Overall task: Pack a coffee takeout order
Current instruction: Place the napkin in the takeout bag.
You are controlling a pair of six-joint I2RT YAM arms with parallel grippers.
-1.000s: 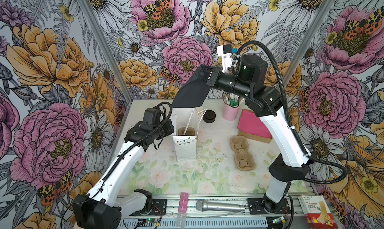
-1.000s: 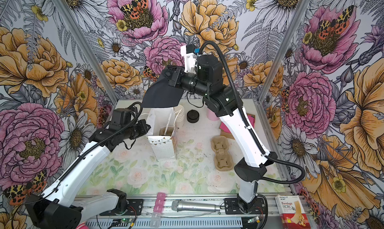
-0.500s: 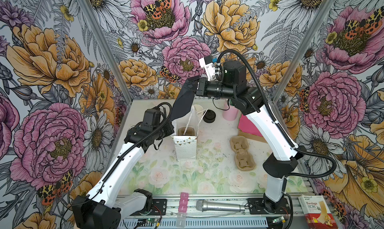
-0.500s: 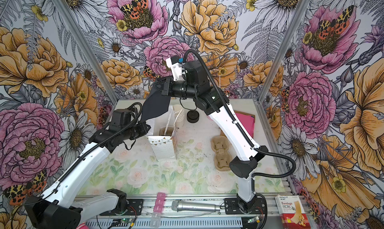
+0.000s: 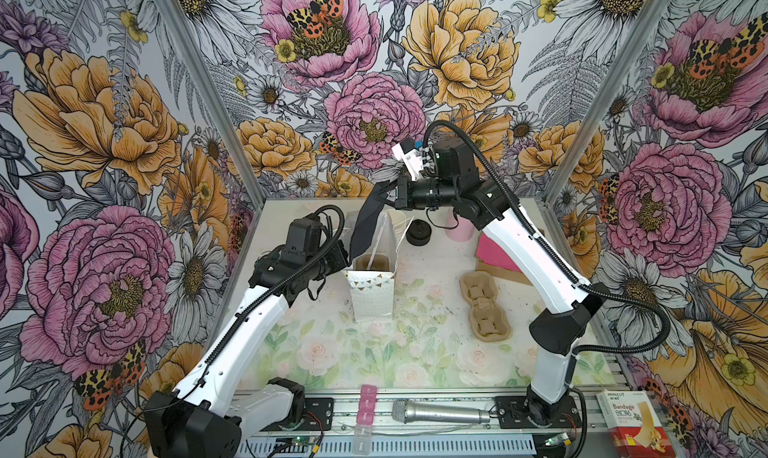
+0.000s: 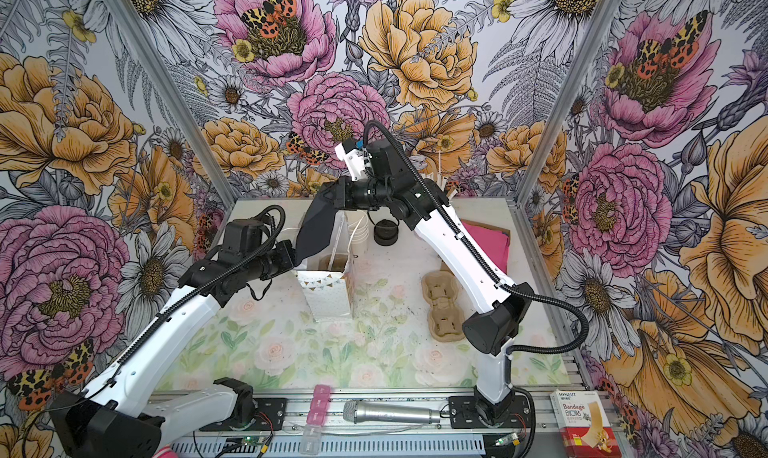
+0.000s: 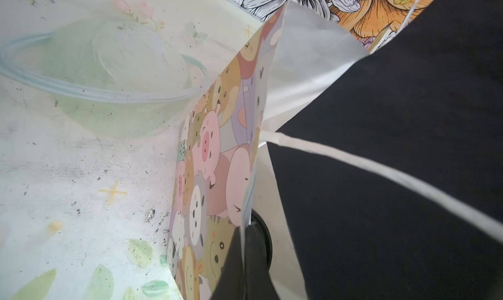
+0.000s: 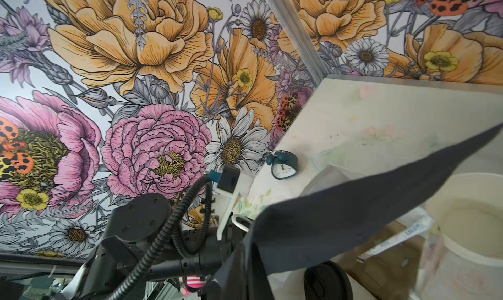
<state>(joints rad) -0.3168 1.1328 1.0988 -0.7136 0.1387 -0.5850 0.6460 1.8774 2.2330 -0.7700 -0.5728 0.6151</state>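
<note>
Pinching black napkin (image 5: 368,224), right claw (image 5: 390,195) is dropping toward bag (image 5: 372,298), left claw (image 5: 348,255) pinching its rim; clock (image 8: 281,165) showing only in right wrist view.

The only print I can read is on the small red and white box (image 5: 628,420) (image 6: 582,422) lying off the bench's front right corner, by the rail. "HYNAUT" runs in small capitals along its top edge, with "Bandage" in larger letters beneath. Under that sits a line of finer characters, too small to read. The little clock (image 8: 282,166) has dial marks I cannot make out.
</note>
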